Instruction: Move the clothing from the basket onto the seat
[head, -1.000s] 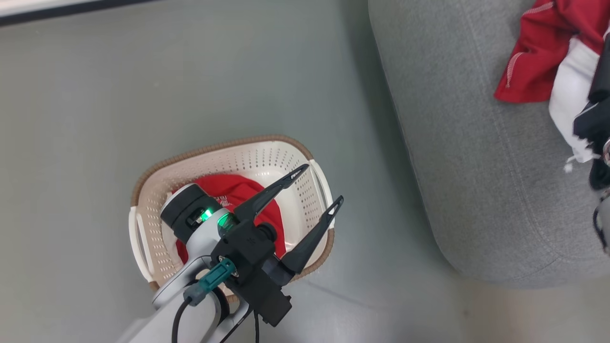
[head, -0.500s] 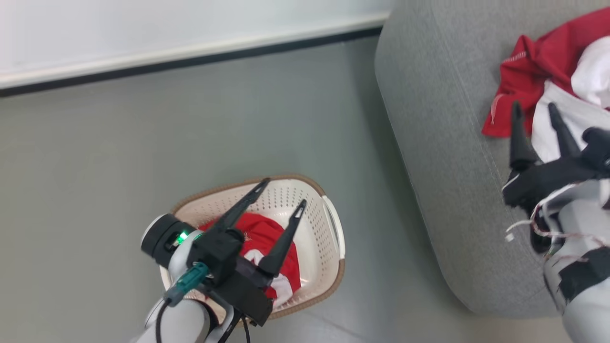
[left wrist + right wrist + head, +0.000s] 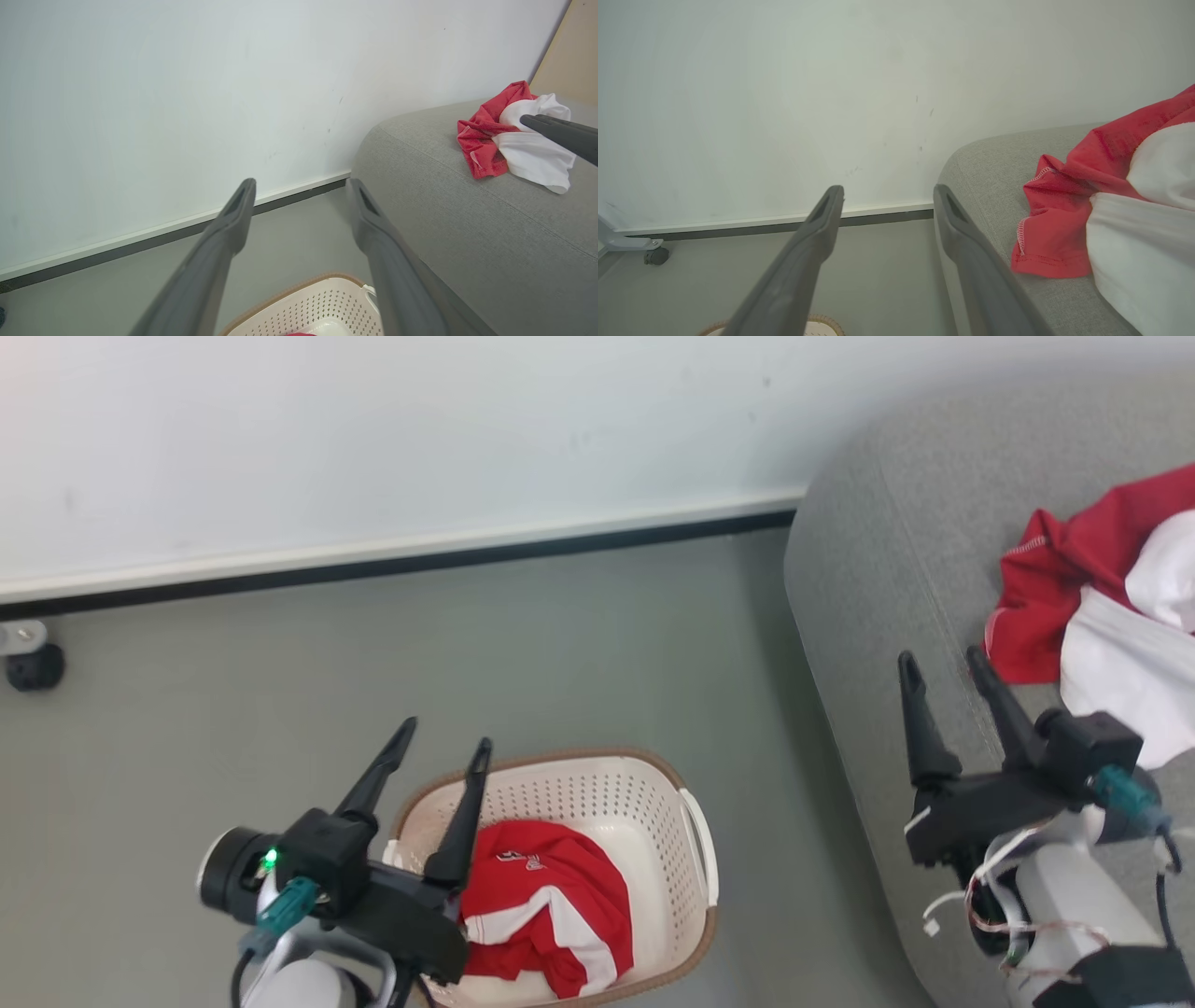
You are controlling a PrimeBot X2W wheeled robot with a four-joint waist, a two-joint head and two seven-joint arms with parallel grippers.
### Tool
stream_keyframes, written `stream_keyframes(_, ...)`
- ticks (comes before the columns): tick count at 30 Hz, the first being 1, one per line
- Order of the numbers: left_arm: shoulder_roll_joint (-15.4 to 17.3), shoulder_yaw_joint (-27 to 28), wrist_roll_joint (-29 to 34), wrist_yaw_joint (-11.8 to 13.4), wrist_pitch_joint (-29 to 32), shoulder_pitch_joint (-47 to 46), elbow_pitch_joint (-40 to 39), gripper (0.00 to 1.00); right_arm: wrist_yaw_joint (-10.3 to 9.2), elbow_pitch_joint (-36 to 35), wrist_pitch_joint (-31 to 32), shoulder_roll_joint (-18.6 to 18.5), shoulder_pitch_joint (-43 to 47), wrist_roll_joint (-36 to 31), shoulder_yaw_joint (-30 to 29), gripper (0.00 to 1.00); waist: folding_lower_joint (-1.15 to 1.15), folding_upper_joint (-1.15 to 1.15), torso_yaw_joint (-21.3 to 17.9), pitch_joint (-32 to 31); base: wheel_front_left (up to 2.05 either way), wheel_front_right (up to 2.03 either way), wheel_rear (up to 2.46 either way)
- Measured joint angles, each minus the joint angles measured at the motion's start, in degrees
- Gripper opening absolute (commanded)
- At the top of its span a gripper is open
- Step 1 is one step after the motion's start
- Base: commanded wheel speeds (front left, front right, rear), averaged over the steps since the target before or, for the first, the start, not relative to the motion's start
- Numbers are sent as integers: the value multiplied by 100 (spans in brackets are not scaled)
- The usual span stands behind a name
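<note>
The cream basket (image 3: 653,793) with a brown rim sits on the floor, holding a red garment with white stripes (image 3: 546,915). More clothing, red (image 3: 1055,588) and white (image 3: 1120,672), lies on the grey seat (image 3: 868,579) at the right. My left gripper (image 3: 443,737) is open and empty over the basket's left rim, fingers pointing toward the wall. My right gripper (image 3: 938,658) is open and empty above the seat's front edge, just left of the pile. The left wrist view shows the basket rim (image 3: 299,291) and the pile (image 3: 509,135); the right wrist view shows the pile (image 3: 1069,210) close by.
A white wall with a dark baseboard (image 3: 401,560) runs behind the basket. A small black caster (image 3: 33,663) stands at the far left by the wall. Grey floor (image 3: 560,644) lies between basket, wall and seat.
The head camera has tilted up, bringing the wall into view. My left gripper has moved from above the basket to its left rim. My right gripper has drawn back from the pile, open.
</note>
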Motion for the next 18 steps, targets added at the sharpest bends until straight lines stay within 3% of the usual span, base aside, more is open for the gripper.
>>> stream_keyframes(18,-12,512,-151,230,-149,672,112,100,-352,-1138,0,16,1468,-178,109,100,0,0,407,-682,0,0,0)
